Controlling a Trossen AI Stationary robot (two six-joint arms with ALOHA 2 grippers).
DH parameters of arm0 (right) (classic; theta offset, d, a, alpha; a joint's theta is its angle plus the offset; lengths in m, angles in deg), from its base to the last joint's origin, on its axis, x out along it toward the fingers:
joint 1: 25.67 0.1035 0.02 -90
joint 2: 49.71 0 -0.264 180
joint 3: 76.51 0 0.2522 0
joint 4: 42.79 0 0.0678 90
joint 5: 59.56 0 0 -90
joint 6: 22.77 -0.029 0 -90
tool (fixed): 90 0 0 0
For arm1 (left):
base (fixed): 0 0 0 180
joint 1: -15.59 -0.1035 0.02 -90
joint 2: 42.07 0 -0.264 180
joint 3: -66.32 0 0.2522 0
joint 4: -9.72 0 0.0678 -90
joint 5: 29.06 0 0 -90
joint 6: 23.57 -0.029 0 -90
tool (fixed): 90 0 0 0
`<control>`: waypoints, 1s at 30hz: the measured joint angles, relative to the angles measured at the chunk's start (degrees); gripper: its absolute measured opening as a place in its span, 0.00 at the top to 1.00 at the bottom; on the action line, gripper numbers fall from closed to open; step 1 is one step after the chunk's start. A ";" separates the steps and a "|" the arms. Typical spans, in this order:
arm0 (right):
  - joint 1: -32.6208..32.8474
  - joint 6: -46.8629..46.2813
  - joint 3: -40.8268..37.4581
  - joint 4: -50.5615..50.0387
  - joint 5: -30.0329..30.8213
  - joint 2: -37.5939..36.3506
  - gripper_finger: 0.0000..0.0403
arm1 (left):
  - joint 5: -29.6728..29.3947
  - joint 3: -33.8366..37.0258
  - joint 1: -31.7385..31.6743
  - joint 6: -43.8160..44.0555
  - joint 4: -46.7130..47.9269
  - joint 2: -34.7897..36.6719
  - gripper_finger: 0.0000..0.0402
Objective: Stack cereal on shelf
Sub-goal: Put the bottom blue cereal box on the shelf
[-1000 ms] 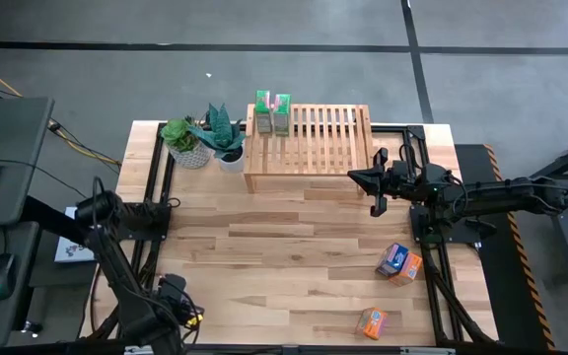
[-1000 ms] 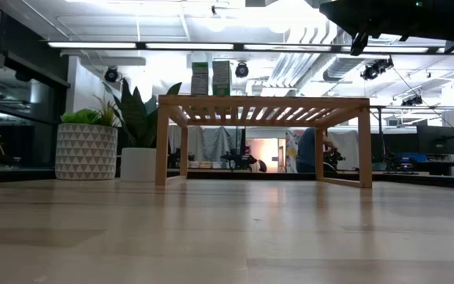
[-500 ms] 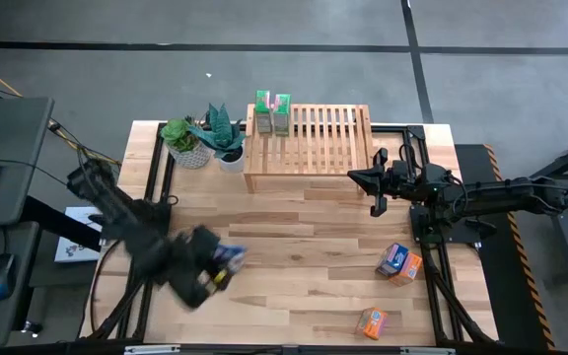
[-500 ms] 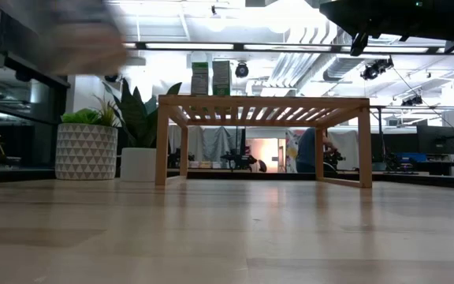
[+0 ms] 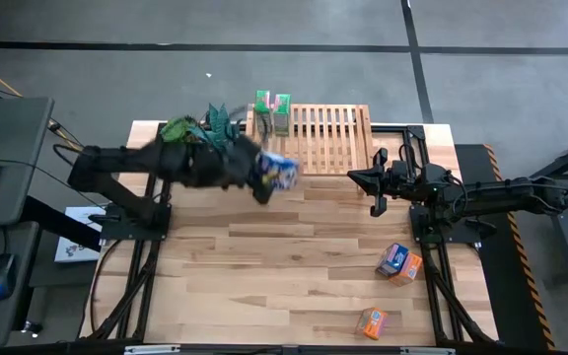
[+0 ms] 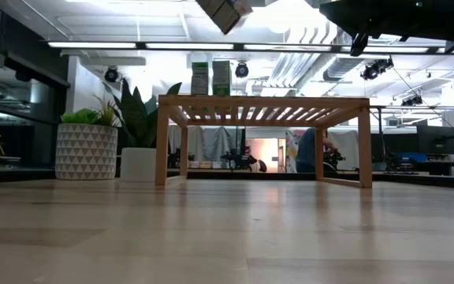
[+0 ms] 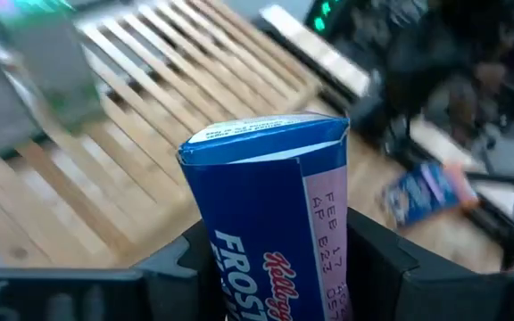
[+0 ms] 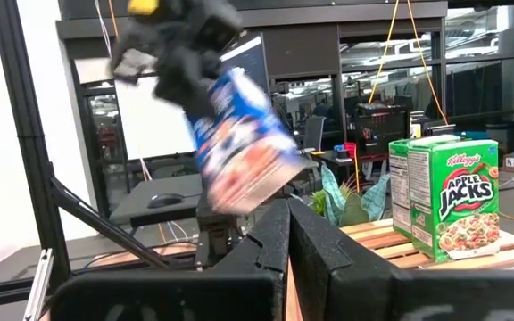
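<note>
- A blue cereal box is held in the left tool, its fingers pressed on the box's two sides, so it can be carried up in the air.
- The box is held tilted, just by the front left of the shelf, likely to be set there.
- Two green boxes are stood side by side at the shelf's back left corner, which leaves room beside them.
- The right tool is kept shut and empty, in front of the shelf's right end.
- A blue and an orange box and one more orange box are left on the tabletop.
- "Kellogg's", "FROST" and "FEB 17" can be read on the blue box; "APPLE JACKS" on a green one.
</note>
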 joint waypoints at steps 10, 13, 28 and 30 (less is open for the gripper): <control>0.00 -0.01 0.00 0.01 0.00 0.00 1.00 | 3.22 -10.85 -10.17 6.09 24.16 -4.68 0.62; -0.02 -0.01 0.00 0.01 0.01 0.00 1.00 | 4.11 -14.71 -11.80 5.35 25.08 -8.17 0.62; 0.00 -1.49 0.00 -1.23 0.00 0.00 1.00 | 7.62 -32.98 -17.22 4.89 35.13 -22.74 0.62; -0.02 -1.49 0.00 -1.29 0.01 0.00 1.00 | 6.21 -32.73 -17.54 5.18 39.19 -23.09 0.62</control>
